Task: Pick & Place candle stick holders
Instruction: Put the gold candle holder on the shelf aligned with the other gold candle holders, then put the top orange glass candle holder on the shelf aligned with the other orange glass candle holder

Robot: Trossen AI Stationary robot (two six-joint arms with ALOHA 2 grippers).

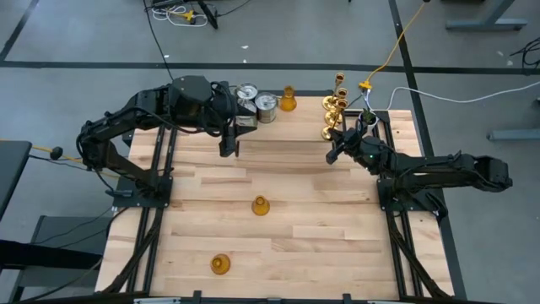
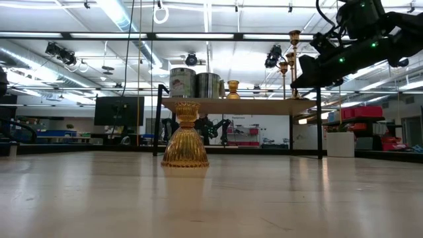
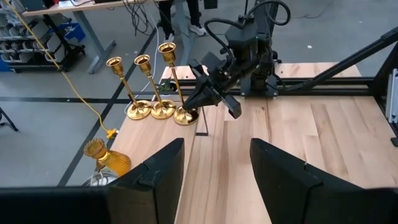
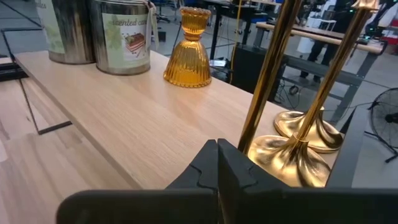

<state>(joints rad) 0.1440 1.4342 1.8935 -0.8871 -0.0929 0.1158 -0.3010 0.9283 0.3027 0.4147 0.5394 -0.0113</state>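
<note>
Three brass candle stick holders (image 3: 163,111) stand in a row on their round bases at the right end of a raised shelf (image 4: 124,118) along the table's far edge. Three silvery cylinders (image 1: 257,100) and an amber bell-shaped holder (image 4: 188,53) stand further left on it. Two more amber holders (image 1: 260,205) (image 1: 220,264) stand on the table top. My right gripper (image 4: 217,155) is shut, level with the nearest brass holder's base (image 4: 280,155). My left gripper (image 3: 217,168) hovers open above the table in front of the cylinders, with nothing between its fingers. My right gripper's shut fingertips (image 3: 194,102) come level from the table's near side, right beside the nearest brass holder's base and stem (image 4: 261,93). The fingers themselves hide that spot, so I cannot tell whether they touch the holder. It stands upright on the shelf.
The shelf stands on thin dark legs (image 2: 157,122) above the table's far edge. A yellow cable (image 1: 396,42) runs over the floor behind the brass holders. Bare wood lies between the two arms and toward the table's near edge.
</note>
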